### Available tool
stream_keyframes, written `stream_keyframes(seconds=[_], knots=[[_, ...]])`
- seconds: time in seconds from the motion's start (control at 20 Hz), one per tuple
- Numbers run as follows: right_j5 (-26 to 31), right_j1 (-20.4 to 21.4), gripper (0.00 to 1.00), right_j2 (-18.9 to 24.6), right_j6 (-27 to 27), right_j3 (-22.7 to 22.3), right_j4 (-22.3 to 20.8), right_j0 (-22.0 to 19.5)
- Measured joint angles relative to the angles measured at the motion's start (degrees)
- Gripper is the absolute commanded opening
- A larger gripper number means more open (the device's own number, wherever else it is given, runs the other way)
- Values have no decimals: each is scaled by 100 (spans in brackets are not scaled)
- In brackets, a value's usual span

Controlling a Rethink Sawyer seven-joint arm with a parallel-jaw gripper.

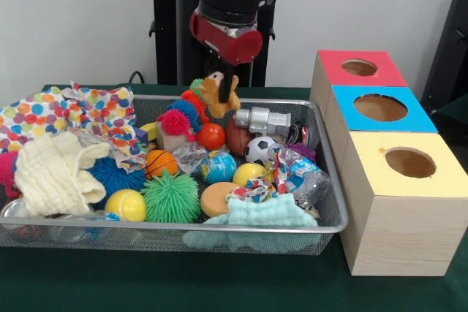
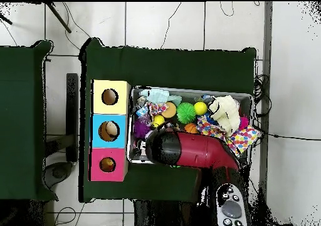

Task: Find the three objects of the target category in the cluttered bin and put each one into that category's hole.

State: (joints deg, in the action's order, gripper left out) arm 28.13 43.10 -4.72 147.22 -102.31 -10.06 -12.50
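Observation:
My gripper point(image 1: 224, 97) is shut on an orange-brown plush toy point(image 1: 213, 93) and holds it just above the clutter at the far middle of the wire mesh bin point(image 1: 333, 228). The red-topped hole point(image 1: 359, 67) is in the farthest of three wooden boxes to the right of the bin, well apart from the gripper. In the overhead view the arm point(image 2: 188, 149) covers the gripper and toy; the bin point(image 2: 192, 90) and the red hole point(image 2: 108, 164) show. I cannot pick out a pale yellow plush toy in the pile.
The blue-topped hole point(image 1: 380, 107) and the yellow-topped hole point(image 1: 409, 162) stand nearer the camera. The bin holds a green spiky ball point(image 1: 170, 197), a soccer ball point(image 1: 259, 150), a silver toy point(image 1: 262, 120), a cream cloth point(image 1: 51, 173) and a polka-dot cloth point(image 1: 73, 111).

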Motion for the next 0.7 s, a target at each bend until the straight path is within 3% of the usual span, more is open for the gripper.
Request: stream_keyframes(seconds=[0.3, 0.7], knots=[[-561, -48, 0, -15, 0, -501, -310, 338], [-1505, -385, 0, -127, 0, -1111, -561, 1116]])
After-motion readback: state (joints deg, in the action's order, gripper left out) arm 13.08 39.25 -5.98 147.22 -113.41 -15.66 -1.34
